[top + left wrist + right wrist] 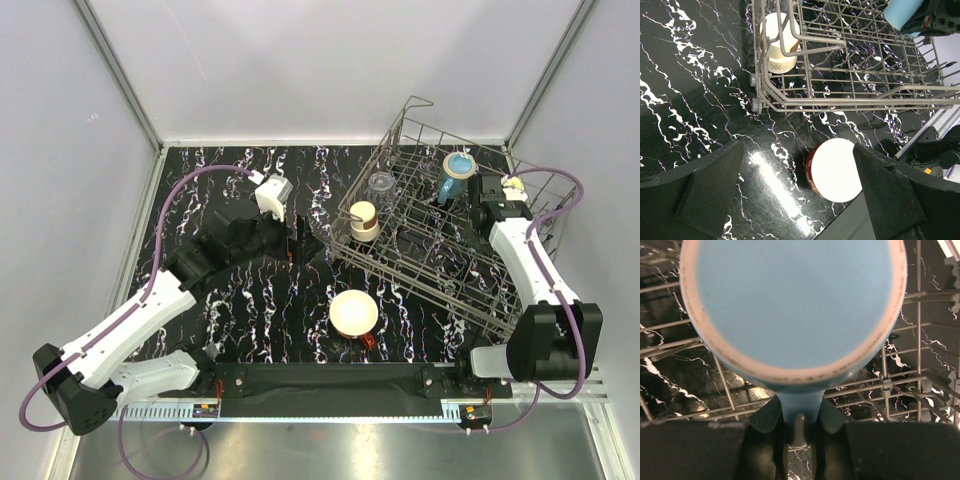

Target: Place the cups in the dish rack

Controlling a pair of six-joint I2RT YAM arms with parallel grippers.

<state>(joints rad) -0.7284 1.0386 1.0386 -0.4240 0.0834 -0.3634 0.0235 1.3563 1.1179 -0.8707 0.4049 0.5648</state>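
Observation:
The grey wire dish rack (470, 285) stands at the right. Inside it are a clear tumbler (382, 186) and a cream-brown cup (364, 221). My right gripper (472, 194) is shut on the handle of a light-blue mug (457, 172), held over the rack's far part. In the right wrist view the mug (790, 300) fills the top, with its handle pinched in my gripper (799, 426). A wide red mug (354, 313) with a pale inside stands on the table in front of the rack. My left gripper (298, 242) is open and empty, above the table, left of the rack.
In the left wrist view the open left gripper (797, 200) frames the red mug (834, 171), with the rack's near corner (760, 97) and the cream-brown cup (777, 47) beyond. White walls enclose the black marbled table (230, 300). A black bar (330, 378) runs along the near edge.

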